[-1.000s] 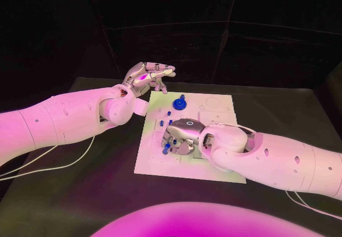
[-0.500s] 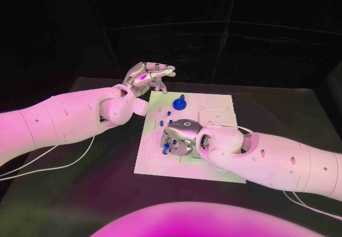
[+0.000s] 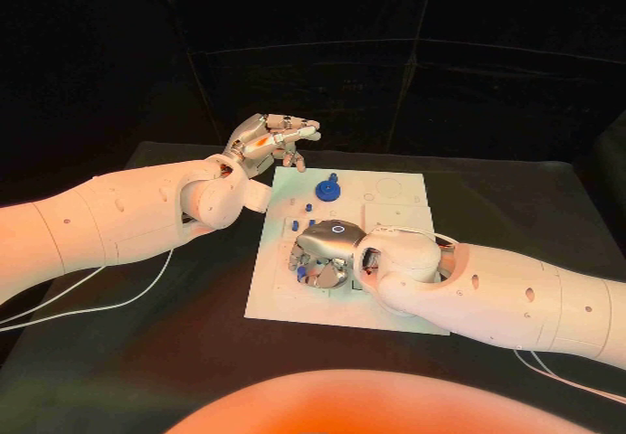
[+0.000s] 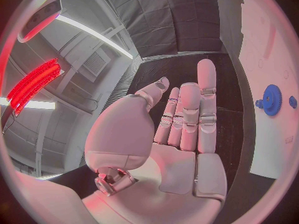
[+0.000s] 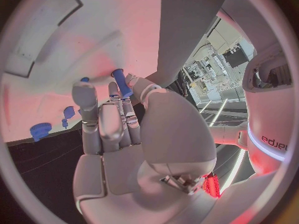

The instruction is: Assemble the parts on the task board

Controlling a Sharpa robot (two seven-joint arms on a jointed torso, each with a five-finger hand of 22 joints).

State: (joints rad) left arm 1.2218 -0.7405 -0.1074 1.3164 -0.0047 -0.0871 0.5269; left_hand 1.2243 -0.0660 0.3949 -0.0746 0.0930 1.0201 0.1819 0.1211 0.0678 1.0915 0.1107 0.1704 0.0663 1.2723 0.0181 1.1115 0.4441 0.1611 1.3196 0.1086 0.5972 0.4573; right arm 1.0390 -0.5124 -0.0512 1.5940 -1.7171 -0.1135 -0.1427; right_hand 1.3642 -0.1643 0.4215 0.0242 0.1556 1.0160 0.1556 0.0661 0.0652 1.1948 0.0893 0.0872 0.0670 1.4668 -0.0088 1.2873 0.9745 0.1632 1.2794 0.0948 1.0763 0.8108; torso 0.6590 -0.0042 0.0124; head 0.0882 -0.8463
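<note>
Right hand (image 3: 329,249) low over task board (image 3: 392,312) centre, fingers (image 5: 85,98) pinching a blue peg (image 5: 121,82), seemingly to seat it | left hand (image 3: 268,137) parked at board's 11 o'clock, fingers (image 4: 206,79) released, empty | blue gear (image 3: 329,190) at 12 o'clock.

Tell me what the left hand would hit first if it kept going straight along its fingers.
Probably nothing soon. The left hand is raised beyond the task board, fingers aimed at the dark backdrop; the blue gear lies off to its side. Depth is hard to judge.

task board (image 3: 392,312) mid-table, gear part (image 3: 327,190) on its far side behind small pegs (image 3: 303,224).
</note>
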